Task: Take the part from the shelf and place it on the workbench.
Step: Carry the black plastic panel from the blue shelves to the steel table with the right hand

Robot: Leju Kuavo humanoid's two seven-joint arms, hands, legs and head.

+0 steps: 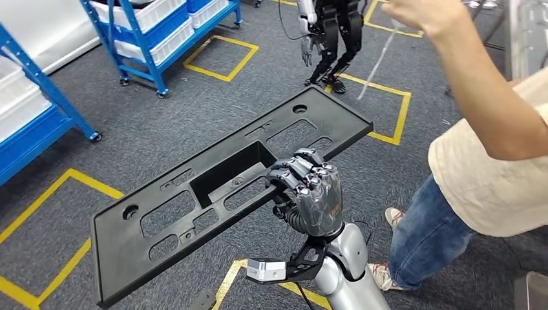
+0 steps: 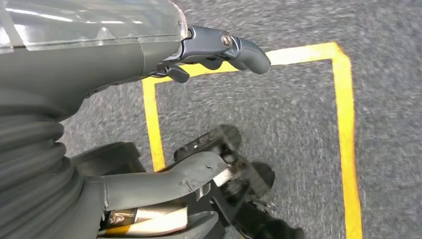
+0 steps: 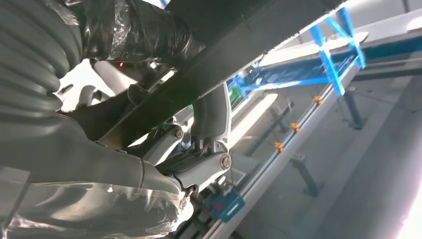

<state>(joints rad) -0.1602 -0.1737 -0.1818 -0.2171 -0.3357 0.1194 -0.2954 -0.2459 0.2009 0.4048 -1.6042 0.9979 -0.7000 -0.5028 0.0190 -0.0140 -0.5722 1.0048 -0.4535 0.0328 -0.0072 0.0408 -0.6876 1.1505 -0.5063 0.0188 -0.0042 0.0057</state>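
Gripping long black part [image 1: 194, 194] mid-edge, right hand [image 1: 309, 194] fingers curled over it; left hand [image 2: 149, 50] empty, fingers loosely apart above carpet [image 2: 278, 114].

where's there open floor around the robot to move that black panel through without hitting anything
Open carpet lies ahead-left, between the blue shelf, the blue cart and the black panel the right hand holds. The right side is crowded: a person stands close, another robot ahead.
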